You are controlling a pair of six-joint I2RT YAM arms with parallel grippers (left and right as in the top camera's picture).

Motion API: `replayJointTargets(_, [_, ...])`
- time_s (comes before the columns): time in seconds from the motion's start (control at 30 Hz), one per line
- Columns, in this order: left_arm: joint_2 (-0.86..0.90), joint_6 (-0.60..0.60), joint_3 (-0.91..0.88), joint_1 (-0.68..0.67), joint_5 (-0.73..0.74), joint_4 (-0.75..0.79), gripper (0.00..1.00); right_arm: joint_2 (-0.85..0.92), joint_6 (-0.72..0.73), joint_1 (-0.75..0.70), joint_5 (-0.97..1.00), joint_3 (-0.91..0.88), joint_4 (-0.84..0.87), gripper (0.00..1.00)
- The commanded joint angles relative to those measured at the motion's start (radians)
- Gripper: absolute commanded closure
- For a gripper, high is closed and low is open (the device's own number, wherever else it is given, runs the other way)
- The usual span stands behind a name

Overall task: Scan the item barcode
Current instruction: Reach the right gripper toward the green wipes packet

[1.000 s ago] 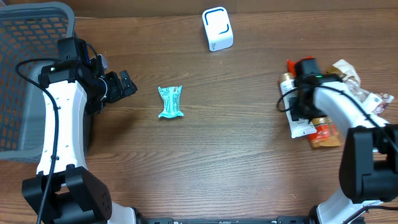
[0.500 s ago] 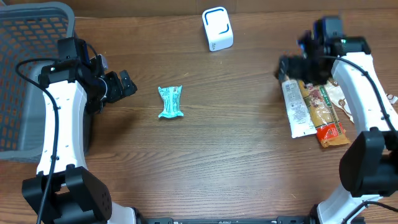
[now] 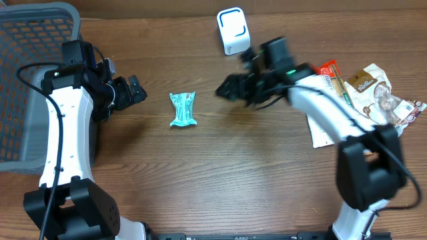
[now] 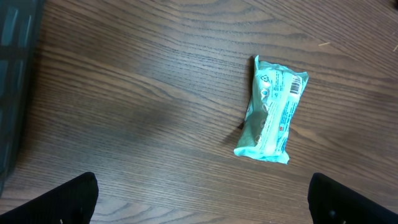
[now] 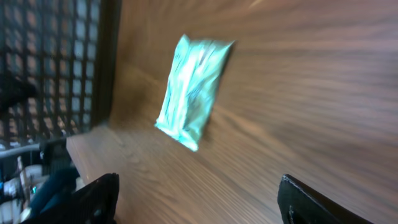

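Note:
A teal snack packet (image 3: 183, 109) lies flat on the wooden table, left of centre. Its barcode (image 4: 296, 86) faces up at one end in the left wrist view. My left gripper (image 3: 133, 92) hangs open to the left of the packet (image 4: 271, 109), with nothing between its fingers. My right gripper (image 3: 227, 90) is open and empty, just right of the packet (image 5: 193, 90), and blurred by motion. The white scanner box (image 3: 233, 31) stands at the back centre.
A grey mesh basket (image 3: 27, 80) fills the far left, also seen as the basket (image 5: 56, 62) behind the packet. A pile of other packaged goods (image 3: 363, 87) lies at the right edge.
My right arm has swung from the pile at the right across to the centre, close to the teal packet. The left arm and the packet have not moved.

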Motion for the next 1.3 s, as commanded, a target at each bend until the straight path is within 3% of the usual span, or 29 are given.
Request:
replayJointTargets(0.0, [0.005,0.019,0.015,-0.006,-0.002,0.001,0.01,0.065,0.085,0.101,0.011,-0.027,0.098,0.18])
replayJointTargets(0.23, [0.005,0.019,0.015,-0.006,-0.002,0.001,0.00,0.130,0.079,0.264,0.260,-0.027,0.323,0.22])
replayJointTargets(0.3, [0.005,0.019,0.015,-0.006,-0.002,0.001,0.00,0.130,0.079,0.283,0.345,-0.027,0.359,0.33])
replayJointTargets(0.4, [0.005,0.019,0.015,-0.006,-0.002,0.001,0.00,0.134,0.079,0.300,0.436,-0.027,0.431,0.69])
replayJointTargets(0.43, [0.005,0.019,0.015,-0.006,-0.002,0.001,0.00,0.136,0.079,0.302,0.458,-0.027,0.446,0.76])
replayJointTargets(0.57, [0.005,0.019,0.015,-0.006,-0.002,0.001,0.00,0.157,0.013,0.304,0.510,-0.027,0.521,0.87])
replayJointTargets(0.73, [0.005,0.019,0.015,-0.006,-0.002,0.001,0.00,0.207,-0.027,0.308,0.511,-0.024,0.591,0.89])
replayJointTargets(1.27, [0.005,0.019,0.015,-0.006,-0.002,0.001,0.00,0.341,-0.010,0.310,0.521,0.000,0.589,0.87])
